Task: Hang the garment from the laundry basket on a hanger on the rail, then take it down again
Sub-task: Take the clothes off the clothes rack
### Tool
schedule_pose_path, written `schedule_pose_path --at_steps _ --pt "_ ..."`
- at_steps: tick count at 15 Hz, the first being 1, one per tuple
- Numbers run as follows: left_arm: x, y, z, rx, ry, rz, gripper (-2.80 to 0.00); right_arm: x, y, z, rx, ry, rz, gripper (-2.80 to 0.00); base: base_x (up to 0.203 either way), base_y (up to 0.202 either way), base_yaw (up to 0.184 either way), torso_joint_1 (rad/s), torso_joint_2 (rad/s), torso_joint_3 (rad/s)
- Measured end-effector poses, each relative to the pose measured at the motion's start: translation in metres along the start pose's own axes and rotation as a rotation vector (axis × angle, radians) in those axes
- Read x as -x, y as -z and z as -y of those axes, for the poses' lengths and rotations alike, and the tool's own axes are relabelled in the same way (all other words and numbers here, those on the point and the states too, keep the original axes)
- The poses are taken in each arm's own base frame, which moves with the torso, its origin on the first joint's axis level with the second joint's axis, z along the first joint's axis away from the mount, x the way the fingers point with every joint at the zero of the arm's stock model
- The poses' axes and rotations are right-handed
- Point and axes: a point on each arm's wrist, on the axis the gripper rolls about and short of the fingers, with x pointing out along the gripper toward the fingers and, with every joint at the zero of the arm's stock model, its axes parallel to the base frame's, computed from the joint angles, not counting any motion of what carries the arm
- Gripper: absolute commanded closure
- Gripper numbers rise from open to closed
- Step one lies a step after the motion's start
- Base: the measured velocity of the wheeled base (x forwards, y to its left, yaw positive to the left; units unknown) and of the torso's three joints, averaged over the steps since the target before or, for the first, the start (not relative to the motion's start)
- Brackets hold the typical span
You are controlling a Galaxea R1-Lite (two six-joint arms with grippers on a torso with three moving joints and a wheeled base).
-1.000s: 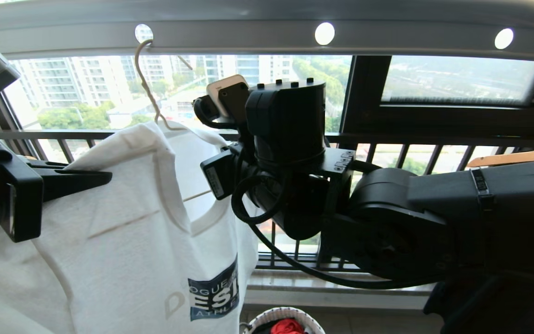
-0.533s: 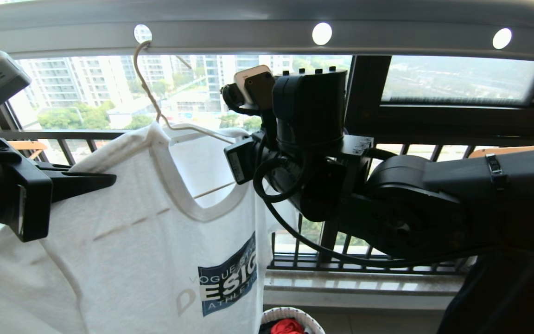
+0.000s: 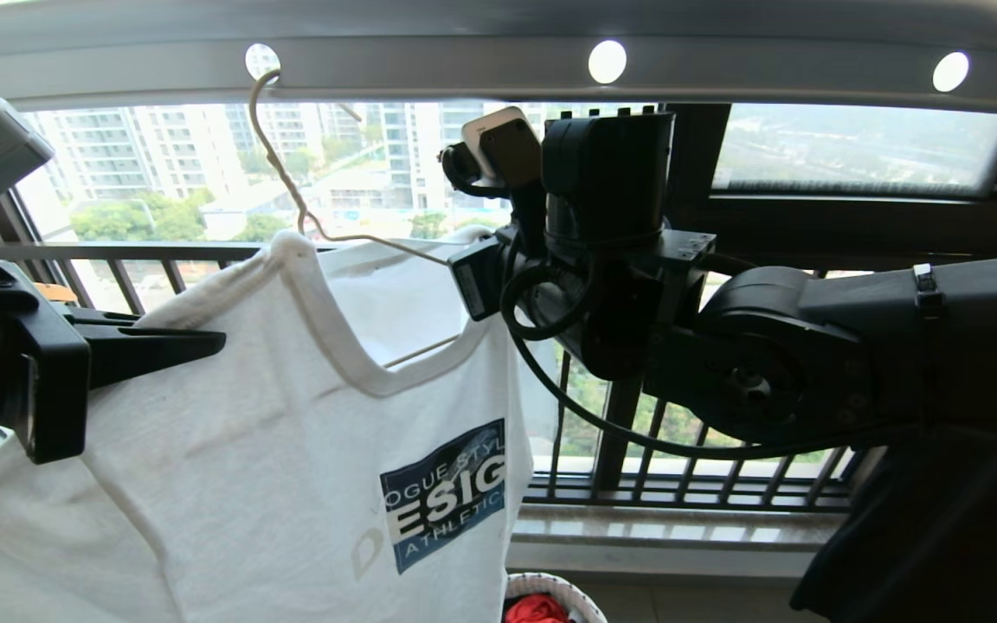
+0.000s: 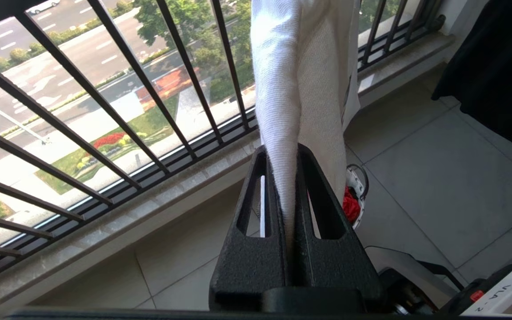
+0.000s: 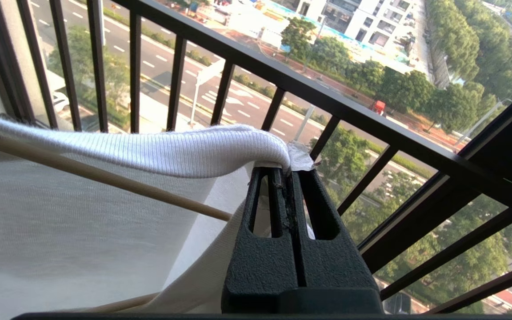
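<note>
The white garment point(image 3: 291, 450) with its navy logo hangs on the thin cream hanger point(image 3: 278, 164), whose hook sits in a hole of the grey rail point(image 3: 464, 61). My left gripper point(image 3: 204, 346) is shut on the shirt's shoulder fabric at the left; its fingers pinch a white fold point(image 4: 291, 89) in the left wrist view. My right gripper point(image 5: 285, 171) is shut on the ribbed neck edge point(image 5: 149, 151), beside the hanger's bar point(image 5: 105, 180). In the head view its fingertips are hidden behind the right wrist point(image 3: 602, 260). The laundry basket point(image 3: 550, 588) stands on the floor below.
A red cloth point(image 3: 536, 610) lies in the basket. The black balcony railing point(image 3: 680, 484) and a dark window frame point(image 3: 810, 225) stand just behind the shirt. A black garment point(image 4: 496, 66) hangs at the right over the tiled floor point(image 4: 438, 178).
My right arm has moved right and a little up, drawing the neck edge with it. The shirt front has spread and slid right; the left gripper has kept its place.
</note>
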Motion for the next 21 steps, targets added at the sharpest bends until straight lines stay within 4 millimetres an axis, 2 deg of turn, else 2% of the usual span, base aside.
schedule_pose_path --at_steps 7,8,16,21 --pt "0.002 0.001 0.002 -0.006 0.013 0.006 0.0 -0.003 -0.007 0.002 0.012 0.011 0.024 0.0 0.0 0.0 0.0 0.0 0.0 0.0" --pt "0.002 0.001 0.002 -0.006 0.014 0.005 0.0 -0.001 -0.007 0.0 0.013 0.004 0.023 -2.8 0.0 0.0 0.0 0.0 0.0 0.0" --pt "0.003 0.0 0.002 -0.006 0.012 0.01 0.0 0.012 -0.003 -0.006 0.039 -0.024 0.005 -2.8 0.0 0.0 0.0 0.0 0.0 0.0" --pt "0.0 -0.002 0.0 -0.012 -0.002 0.039 0.0 0.025 0.01 -0.002 0.058 -0.037 -0.038 -2.8 0.0 0.0 0.0 0.0 0.0 0.0"
